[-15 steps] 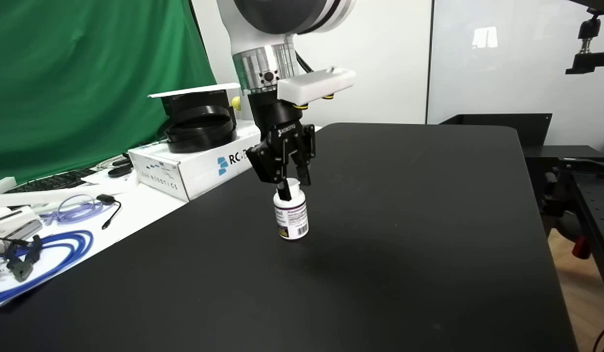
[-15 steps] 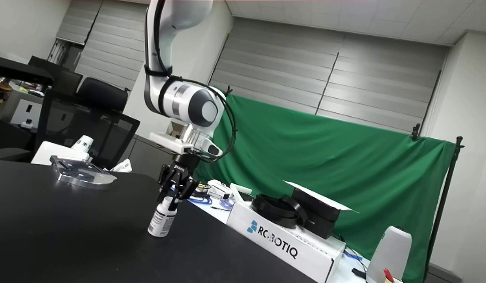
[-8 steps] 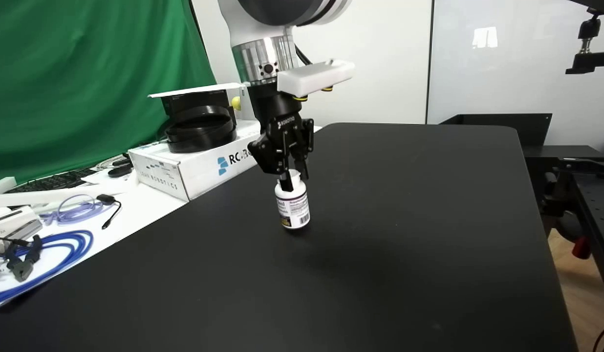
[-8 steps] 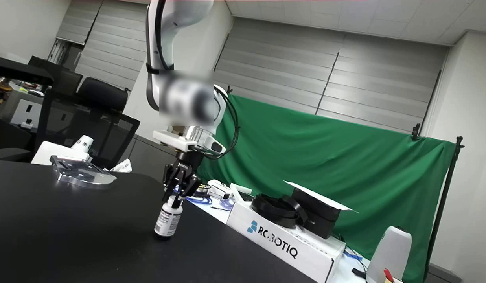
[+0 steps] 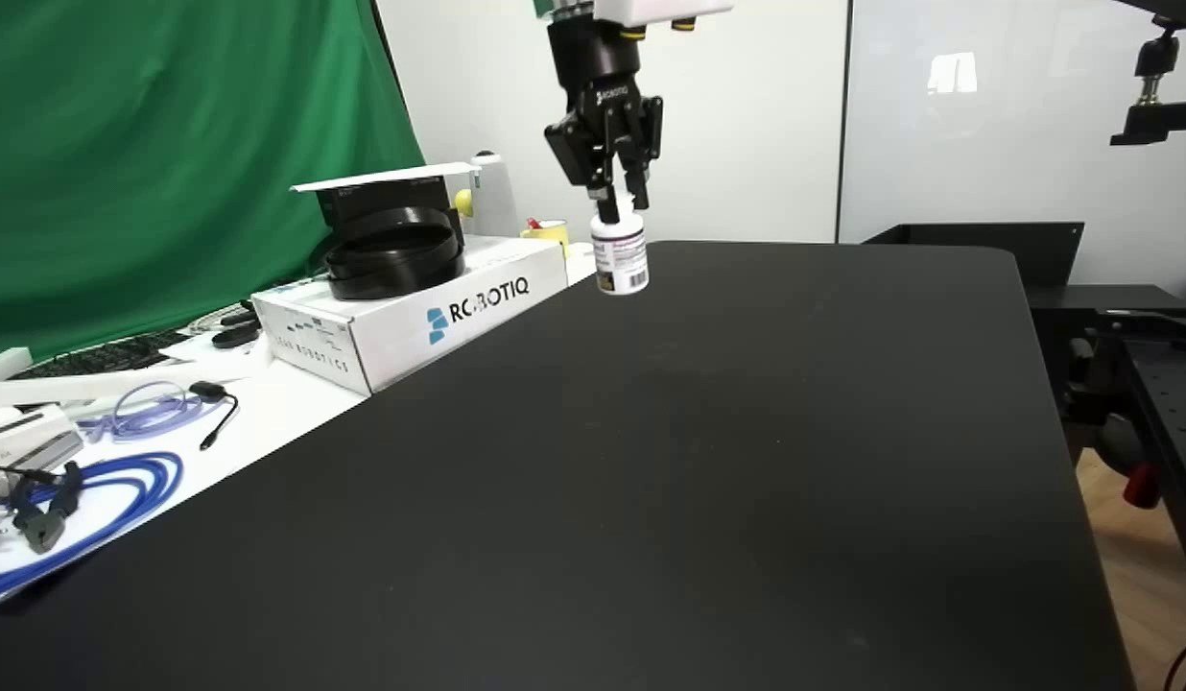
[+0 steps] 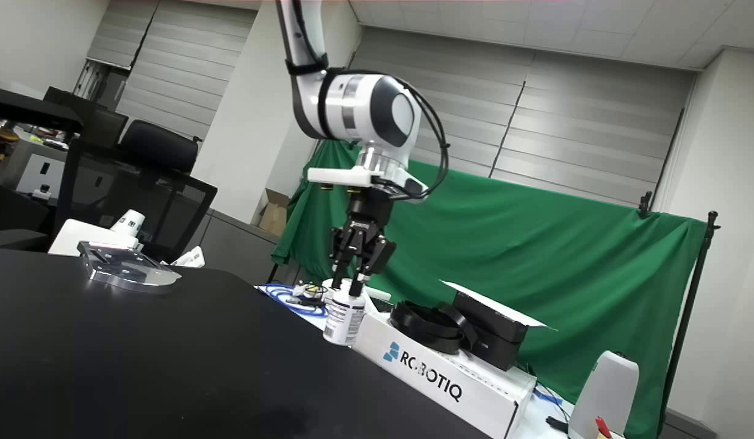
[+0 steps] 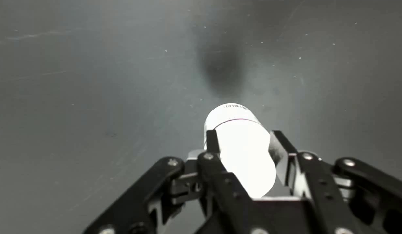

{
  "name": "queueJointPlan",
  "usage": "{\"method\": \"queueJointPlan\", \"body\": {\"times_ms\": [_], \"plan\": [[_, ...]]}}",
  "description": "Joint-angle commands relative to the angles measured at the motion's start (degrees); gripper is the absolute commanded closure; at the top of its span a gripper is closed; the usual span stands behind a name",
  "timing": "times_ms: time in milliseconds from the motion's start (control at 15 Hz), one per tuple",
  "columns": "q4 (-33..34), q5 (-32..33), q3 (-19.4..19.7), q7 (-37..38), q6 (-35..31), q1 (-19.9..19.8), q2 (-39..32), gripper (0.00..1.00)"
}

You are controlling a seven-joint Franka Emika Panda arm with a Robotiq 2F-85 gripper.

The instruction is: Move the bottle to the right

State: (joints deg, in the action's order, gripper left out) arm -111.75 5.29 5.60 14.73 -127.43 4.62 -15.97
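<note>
Pincer (image 5: 623, 203) has the bottle (image 5: 620, 257) pinched at its cap end; bottle about upright, up in the air, off the black desk (image 5: 794, 432); in both exterior views it overlaps the desk edge that runs along the white box (image 6: 413, 360); in an exterior view a see-through block (image 6: 130, 269) sits at the far edge of the desk

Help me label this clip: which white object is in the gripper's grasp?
The small round bottle: the gripper holds it by its top, while the large Robotiq box and the tall device stand apart, ungripped.
</note>
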Motion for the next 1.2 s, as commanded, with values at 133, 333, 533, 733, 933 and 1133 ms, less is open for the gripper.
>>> {"method": "queueJointPlan", "body": {"times_ms": [133, 333, 533, 733, 933, 1133], "plan": [[5.89, 0.65, 1.59, -4.55, 12.59, -6.35, 2.68, 0.82], [10.78, 0.66, 3.02, -9.77, 16.98, -10.20, 1.63, 0.82], [16.14, 0.93, 4.59, -13.60, 20.06, -13.48, -0.72, 0.82], [21.74, 0.57, 5.36, -16.52, 22.43, -15.94, -3.77, 0.82], [28.30, -0.95, 5.01, -20.82, 26.78, -18.04, -7.41, 0.82], [25.74, -0.88, 4.84, -21.18, 26.74, -18.12, -5.98, 0.57]]}}
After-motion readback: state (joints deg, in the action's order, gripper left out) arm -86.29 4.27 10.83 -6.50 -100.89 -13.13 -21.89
